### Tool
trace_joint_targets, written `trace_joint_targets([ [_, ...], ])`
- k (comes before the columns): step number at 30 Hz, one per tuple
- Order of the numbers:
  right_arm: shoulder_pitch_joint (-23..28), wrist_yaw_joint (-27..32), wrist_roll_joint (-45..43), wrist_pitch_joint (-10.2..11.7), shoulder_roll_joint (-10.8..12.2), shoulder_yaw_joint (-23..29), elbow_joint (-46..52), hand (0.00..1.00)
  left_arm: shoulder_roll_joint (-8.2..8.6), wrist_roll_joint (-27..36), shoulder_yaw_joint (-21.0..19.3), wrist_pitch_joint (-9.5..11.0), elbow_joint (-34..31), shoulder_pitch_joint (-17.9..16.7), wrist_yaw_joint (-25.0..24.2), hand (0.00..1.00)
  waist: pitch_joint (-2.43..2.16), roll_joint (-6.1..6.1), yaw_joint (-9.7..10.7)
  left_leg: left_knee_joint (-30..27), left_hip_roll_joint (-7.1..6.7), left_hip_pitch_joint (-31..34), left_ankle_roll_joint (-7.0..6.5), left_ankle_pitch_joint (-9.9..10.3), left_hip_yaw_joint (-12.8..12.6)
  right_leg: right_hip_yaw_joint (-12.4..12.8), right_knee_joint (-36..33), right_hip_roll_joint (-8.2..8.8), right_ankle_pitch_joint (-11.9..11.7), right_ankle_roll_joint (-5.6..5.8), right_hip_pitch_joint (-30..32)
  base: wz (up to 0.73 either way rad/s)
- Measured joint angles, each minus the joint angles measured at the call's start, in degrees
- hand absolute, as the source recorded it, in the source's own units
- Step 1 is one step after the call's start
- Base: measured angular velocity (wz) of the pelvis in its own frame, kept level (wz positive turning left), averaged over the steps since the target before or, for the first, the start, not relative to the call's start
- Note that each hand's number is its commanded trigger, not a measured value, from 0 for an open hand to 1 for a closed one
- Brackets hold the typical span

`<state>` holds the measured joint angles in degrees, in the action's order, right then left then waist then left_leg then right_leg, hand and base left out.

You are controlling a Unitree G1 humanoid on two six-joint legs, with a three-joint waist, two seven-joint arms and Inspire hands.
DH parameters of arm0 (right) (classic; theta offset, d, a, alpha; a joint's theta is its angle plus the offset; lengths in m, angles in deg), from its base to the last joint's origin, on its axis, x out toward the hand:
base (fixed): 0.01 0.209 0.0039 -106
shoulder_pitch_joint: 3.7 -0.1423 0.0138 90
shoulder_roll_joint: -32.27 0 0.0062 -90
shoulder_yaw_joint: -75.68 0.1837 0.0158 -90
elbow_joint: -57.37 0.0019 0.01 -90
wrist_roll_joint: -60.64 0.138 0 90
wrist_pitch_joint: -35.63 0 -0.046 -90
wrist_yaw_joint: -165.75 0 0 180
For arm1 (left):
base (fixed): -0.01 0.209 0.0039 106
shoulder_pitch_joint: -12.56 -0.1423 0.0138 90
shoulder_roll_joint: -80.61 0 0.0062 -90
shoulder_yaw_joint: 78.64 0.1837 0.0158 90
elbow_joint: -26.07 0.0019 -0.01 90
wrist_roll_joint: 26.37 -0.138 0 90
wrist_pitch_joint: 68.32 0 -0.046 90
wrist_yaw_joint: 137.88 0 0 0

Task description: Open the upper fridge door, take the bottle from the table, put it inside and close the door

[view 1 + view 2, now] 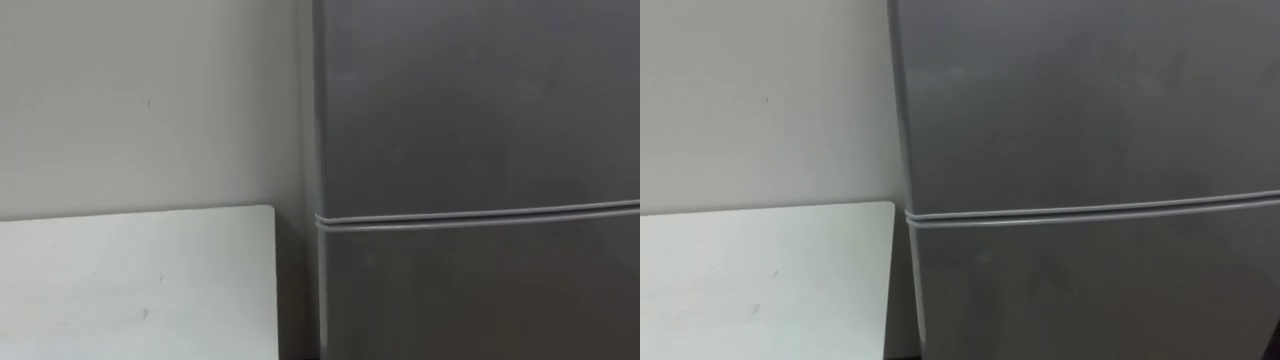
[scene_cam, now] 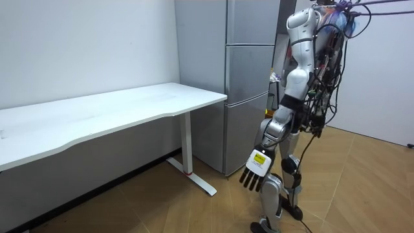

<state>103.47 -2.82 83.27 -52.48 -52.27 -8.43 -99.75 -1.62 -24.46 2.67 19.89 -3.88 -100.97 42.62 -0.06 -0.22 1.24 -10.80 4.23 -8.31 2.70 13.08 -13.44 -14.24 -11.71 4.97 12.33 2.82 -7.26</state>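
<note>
robot standing close before the grey fridge [image 2: 249, 84], at the end of the white tabletop [image 2: 129, 107]. the head camera faces the fridge front, where a thin seam [image 1: 480, 215] separates 2 doors: the upper door [image 1: 470, 100] and the door below [image 1: 480, 290]. both lie shut and flush, so the upper compartment is judged closed off; a door has to be pulled before anything can go in. the tabletop's corner lies to the left of the fridge, near it, with a narrow dark gap between, and backs onto the pale wall [image 1: 150, 100]. the left hand [image 2: 255, 169] hangs low beside the leg, well apart from fridge and tabletop, a resting pose that suits a moment when no reach is under way. its fingers are straight and slightly spread, pointing at the wooden floor [image 2: 194, 207], holding and touching nothing. where the bottle is cannot be told; the left hand does not carry it.
</note>
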Motion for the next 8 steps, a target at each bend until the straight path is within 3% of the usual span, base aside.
trace_joint_targets([
  [8, -2.9, -11.5, 0.9, -2.8, 1.2, -3.1, -0.5, 0.00, 0.75, -0.4, 4.4, -3.1, 0.9, 1.8, -1.1, 0.00, 0.07, 0.56, -0.1, -0.6, 0.04, 0.6, 0.00, 0.0, 0.6, -0.5, 0.1, 0.00, 0.0, 0.00, -0.1, 0.03],
])
